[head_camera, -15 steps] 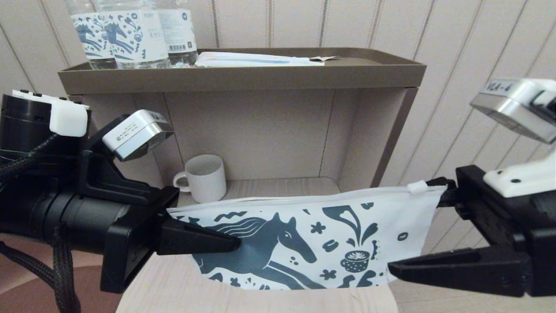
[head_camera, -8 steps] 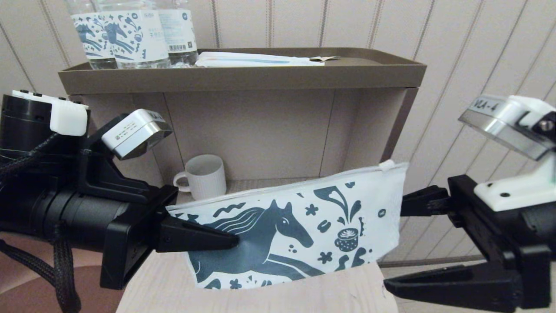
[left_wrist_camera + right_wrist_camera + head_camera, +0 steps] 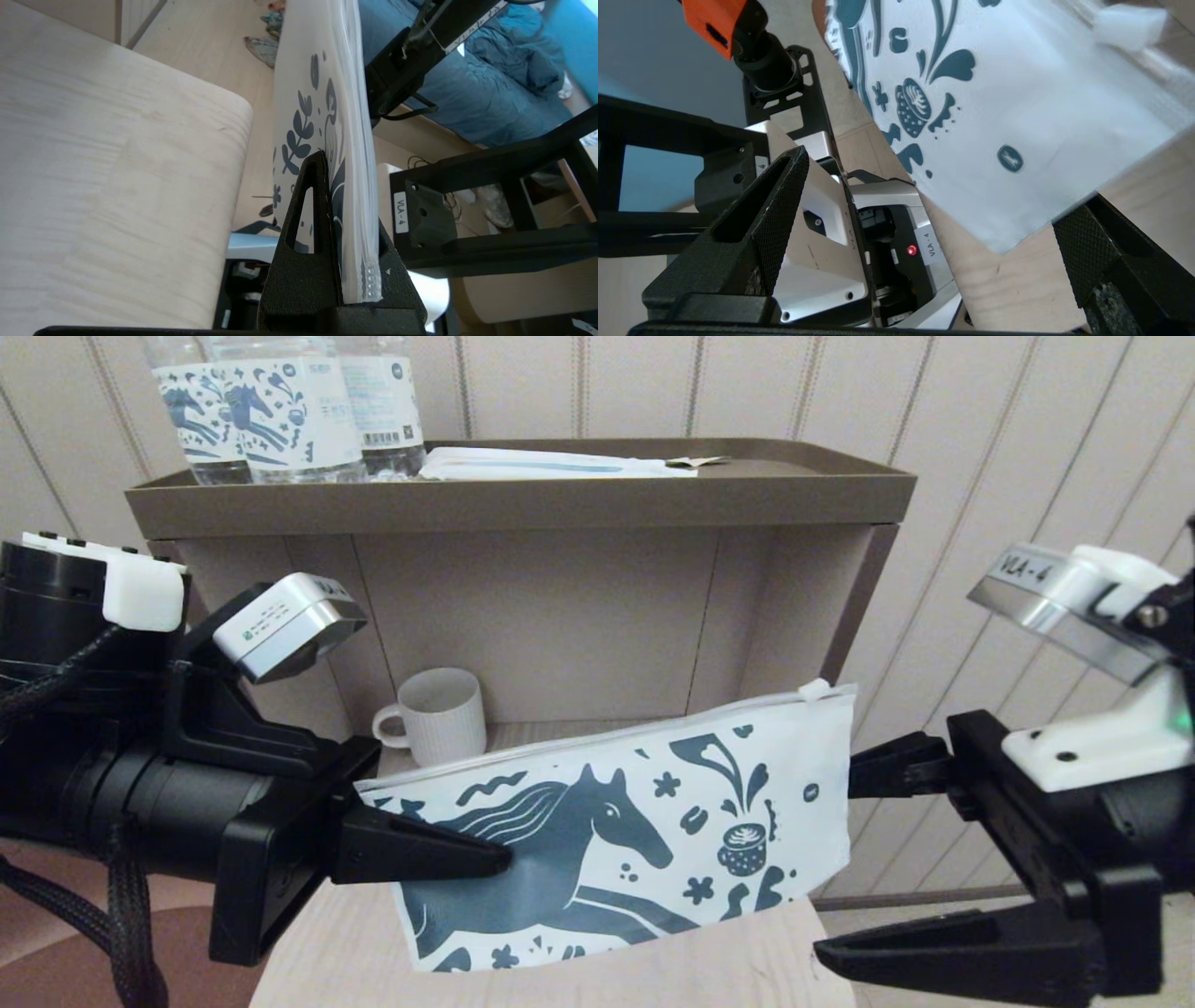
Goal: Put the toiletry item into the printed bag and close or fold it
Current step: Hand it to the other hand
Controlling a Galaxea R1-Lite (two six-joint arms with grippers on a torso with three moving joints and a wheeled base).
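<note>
The printed bag (image 3: 653, 831), white with a dark teal horse and cup, hangs in the air above the table, sloping up toward its right end. Its white zip slider (image 3: 815, 689) sits at the top right corner. My left gripper (image 3: 504, 859) is shut on the bag's left end, and the left wrist view shows the bag (image 3: 322, 93) edge-on between its jaws. My right gripper (image 3: 834, 868) stands wide open just off the bag's right edge, touching nothing. In the right wrist view the bag (image 3: 1041, 107) lies beyond the open fingers. The toiletry item is out of view.
Behind the bag stands a brown shelf unit (image 3: 523, 499) with clear bottles (image 3: 280, 411) and a long white packet (image 3: 551, 464) on top. A white ribbed mug (image 3: 439, 717) sits in its lower bay. A light wood table (image 3: 653, 980) lies below.
The right gripper has moved slightly left. The bag has shifted left, and its free right end now tilts upward. The left gripper keeps its hold.
</note>
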